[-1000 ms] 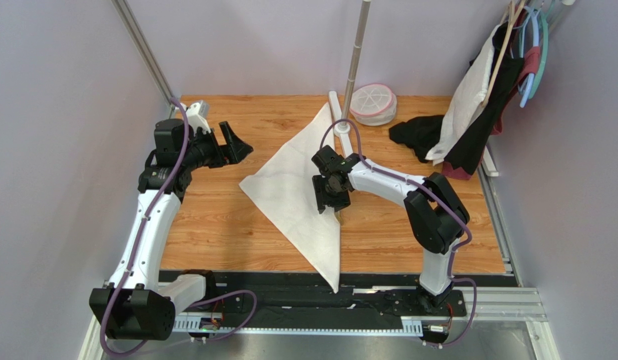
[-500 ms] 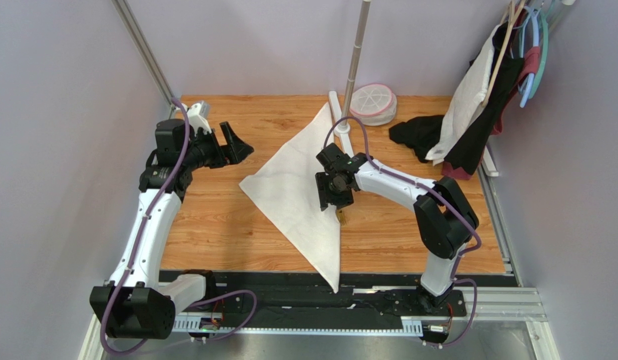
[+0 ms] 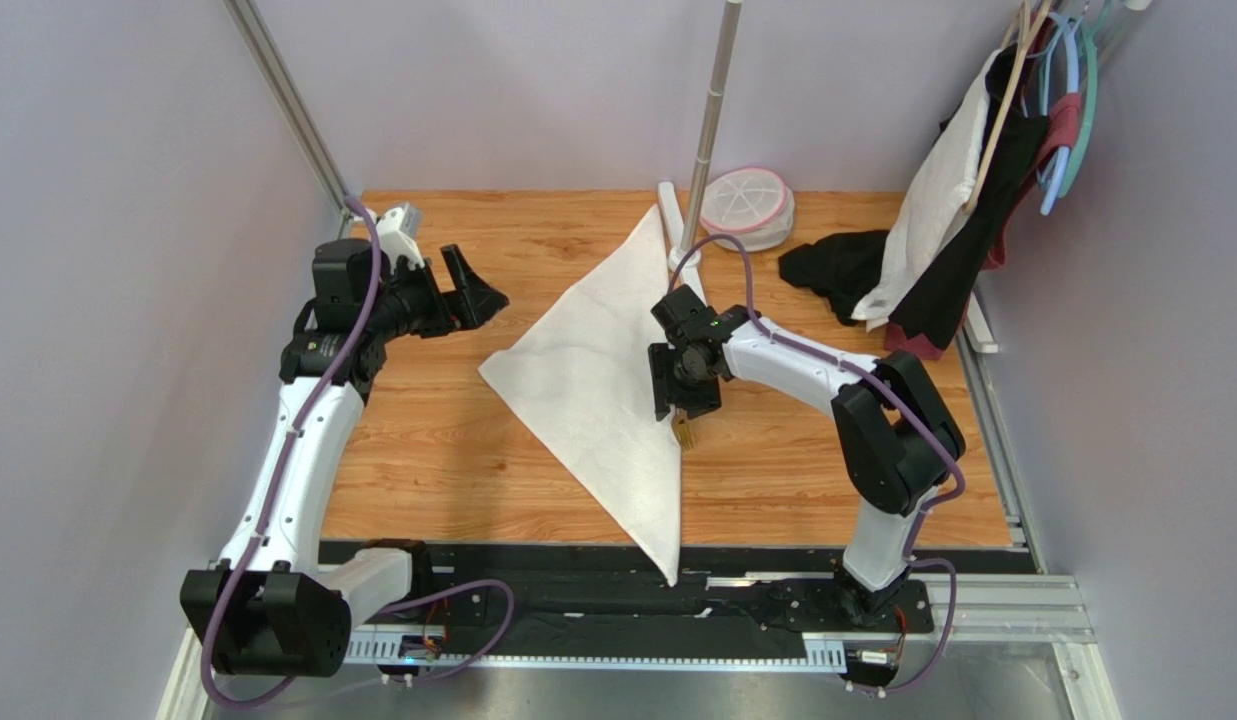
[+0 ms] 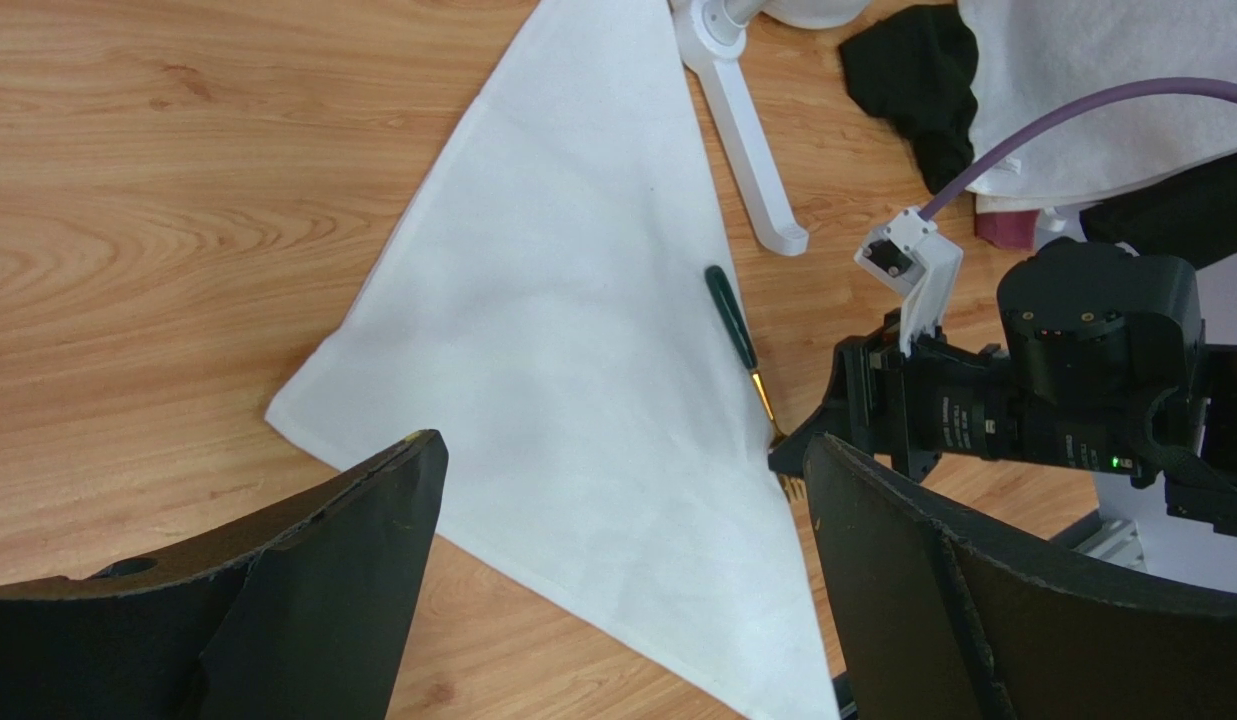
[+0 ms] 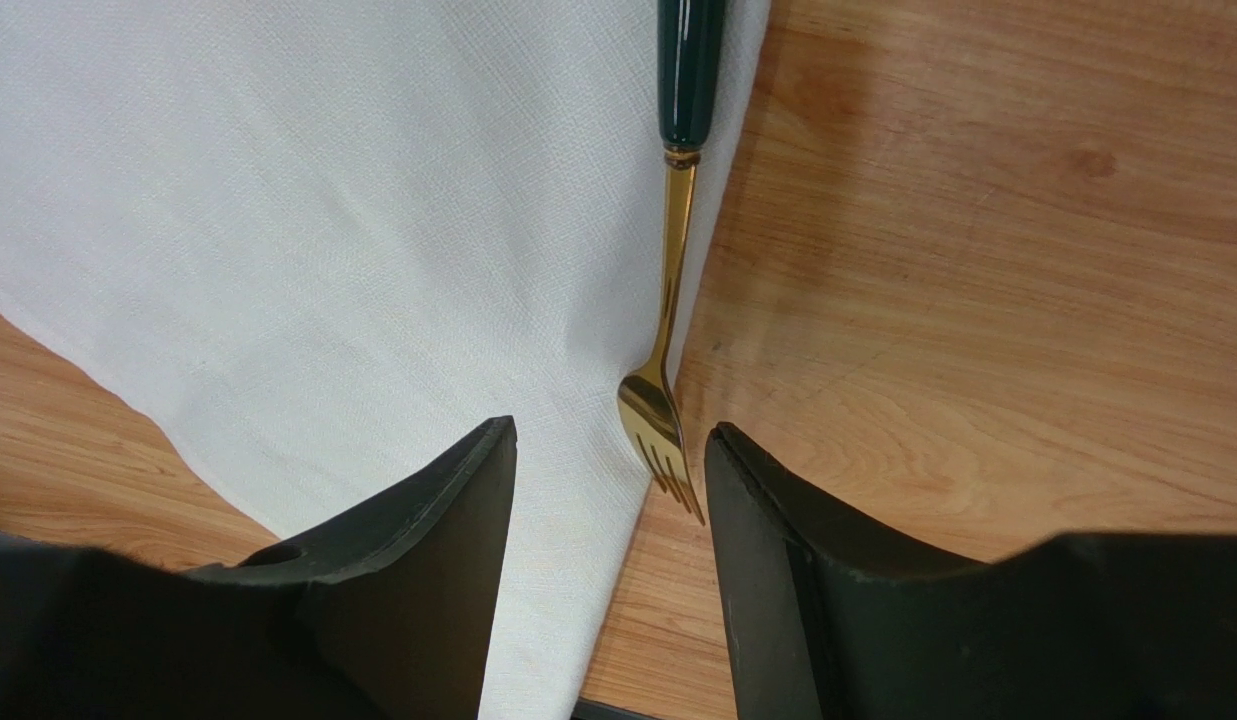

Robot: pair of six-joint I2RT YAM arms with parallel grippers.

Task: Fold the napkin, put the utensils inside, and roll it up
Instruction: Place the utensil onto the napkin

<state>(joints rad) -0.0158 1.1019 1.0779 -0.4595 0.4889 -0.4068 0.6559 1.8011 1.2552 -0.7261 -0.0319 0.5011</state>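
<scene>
The napkin [image 3: 579,375] lies flat on the wooden table, folded into a cream-white triangle [image 4: 579,330]. A fork [image 5: 672,285] with a dark green handle and gold tines rests along the napkin's right edge [image 4: 732,318], its tines pointing toward the near side [image 3: 681,434]. My right gripper [image 5: 609,450] hovers low over the tines, open, a finger on either side of them and holding nothing [image 3: 684,393]. My left gripper [image 3: 482,293] hangs wide open above the table, left of the napkin [image 4: 624,450], and is empty.
A white stand base [image 3: 684,240] with a pole sits behind the napkin, next to a pink-rimmed round container [image 3: 747,207]. A black cloth [image 3: 835,270] and garments on hangers [image 3: 985,165] fill the back right. A black rail [image 3: 579,588] runs along the near edge.
My right gripper has shifted a little to the right along the napkin's edge, uncovering the fork's tines below it. The left arm has stayed still.
</scene>
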